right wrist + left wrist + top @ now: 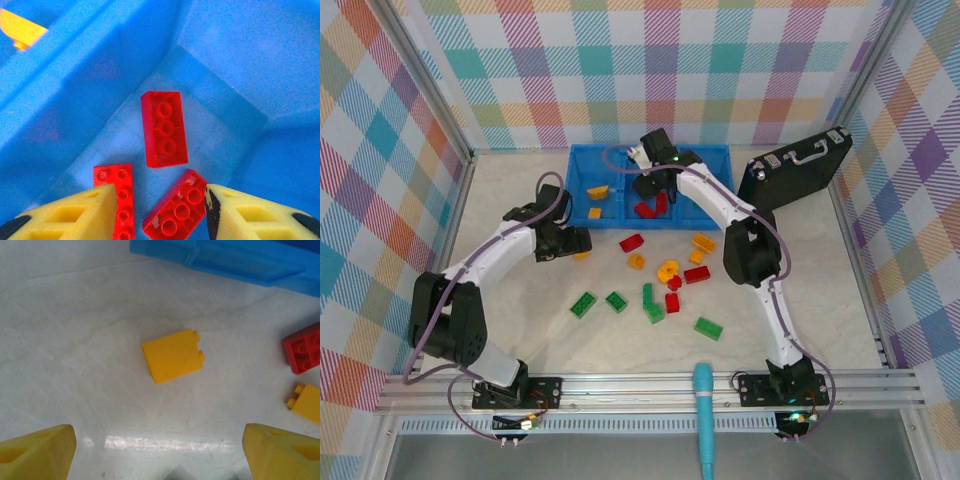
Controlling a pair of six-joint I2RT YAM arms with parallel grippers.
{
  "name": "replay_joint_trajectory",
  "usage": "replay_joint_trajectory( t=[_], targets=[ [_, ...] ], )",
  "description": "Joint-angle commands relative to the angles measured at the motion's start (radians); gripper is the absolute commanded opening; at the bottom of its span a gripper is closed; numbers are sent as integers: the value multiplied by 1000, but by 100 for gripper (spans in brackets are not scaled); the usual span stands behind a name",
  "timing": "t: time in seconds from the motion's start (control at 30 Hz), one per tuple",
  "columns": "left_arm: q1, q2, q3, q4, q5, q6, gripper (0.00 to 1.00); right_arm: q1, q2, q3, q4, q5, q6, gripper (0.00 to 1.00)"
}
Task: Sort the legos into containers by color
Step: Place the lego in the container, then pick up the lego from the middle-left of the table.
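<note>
Marbled table [840,290]: right end effector [160,190] released over binned red legos [164,129]; left end effector [159,429], spread wide, should next drop onto centre-frame yellow brick [173,355].

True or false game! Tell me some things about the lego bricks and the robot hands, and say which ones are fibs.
1. The left gripper hangs open over a yellow brick on the table. True.
2. Some green legos are already sorted. False: the green bricks lie on the table.
3. Three red bricks lie under the right gripper. True.
4. Red and yellow share one compartment. False: in the blue bin, the yellow bricks sit in the left compartment and the red bricks in the middle one.
</note>
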Motion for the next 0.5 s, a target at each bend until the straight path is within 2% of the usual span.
replay_joint_trajectory(
  t=[0.0, 0.47],
  targets=[
    [5, 49, 48, 45, 14, -1, 86, -2, -142, -44, 15, -36, 38, 52],
    [5, 220, 53, 175, 13, -121, 86, 13, -516, -398, 13, -57, 168, 60]
  ],
)
